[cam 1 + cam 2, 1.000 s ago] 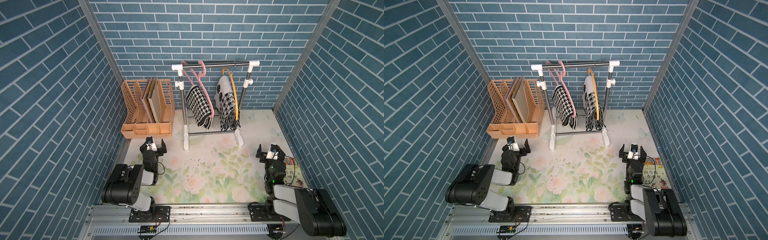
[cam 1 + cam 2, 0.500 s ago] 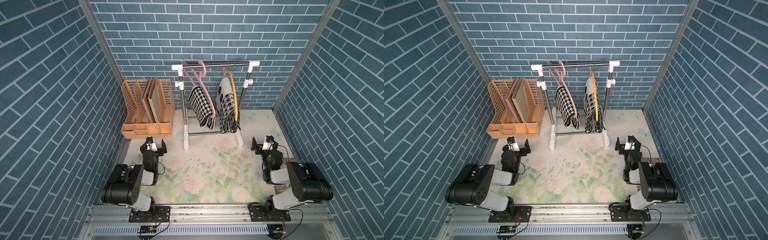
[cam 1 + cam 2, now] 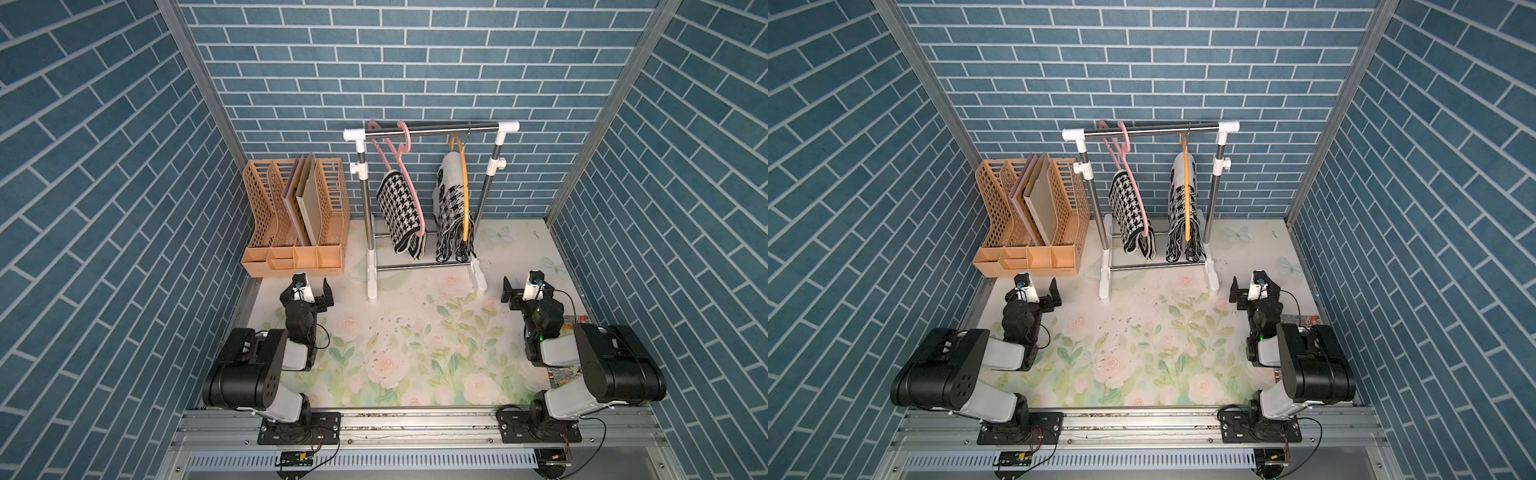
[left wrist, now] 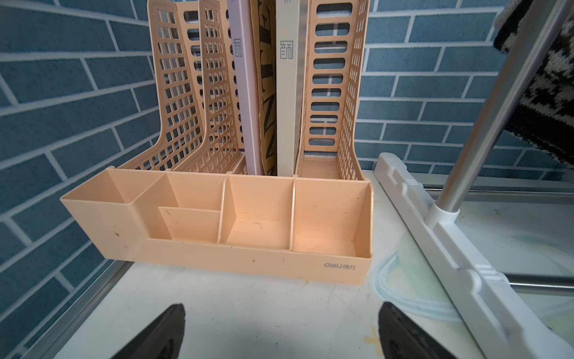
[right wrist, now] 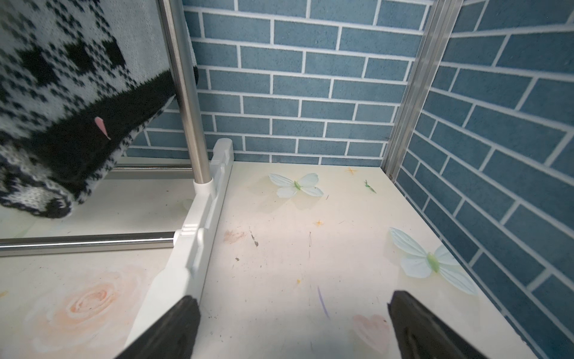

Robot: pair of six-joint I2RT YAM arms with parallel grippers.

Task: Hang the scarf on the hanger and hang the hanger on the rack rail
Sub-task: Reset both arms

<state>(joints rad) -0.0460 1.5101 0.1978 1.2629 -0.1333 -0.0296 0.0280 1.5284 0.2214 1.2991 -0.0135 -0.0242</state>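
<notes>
A black-and-white houndstooth scarf [image 3: 399,212] hangs folded over a pink hanger [image 3: 388,143] on the rack's steel bar [image 3: 436,129]. Beside it, another black-and-white scarf [image 3: 448,199] is draped over an orange hanger [image 3: 464,183]; both show in both top views, the houndstooth scarf [image 3: 1127,208] included. My left gripper [image 3: 309,297] hovers near the rack's left foot, open and empty [image 4: 281,314]. Near the rack's right foot my right gripper [image 3: 528,293] is open over bare mat [image 5: 293,300]. The orange-hanger scarf's lower end [image 5: 62,102] fills one corner of the right wrist view.
A peach file organizer [image 3: 291,257] holding several books stands at the back left, right in front of my left gripper [image 4: 217,258]. The rack's white feet [image 3: 371,282] [image 5: 198,236] lie on the floral mat. A printed booklet [image 3: 575,320] lies under my right arm. Brick walls enclose three sides.
My right arm has reached forward and its gripper has shifted a little toward the rack's right foot, mostly in the first half second. The left arm has not moved.
</notes>
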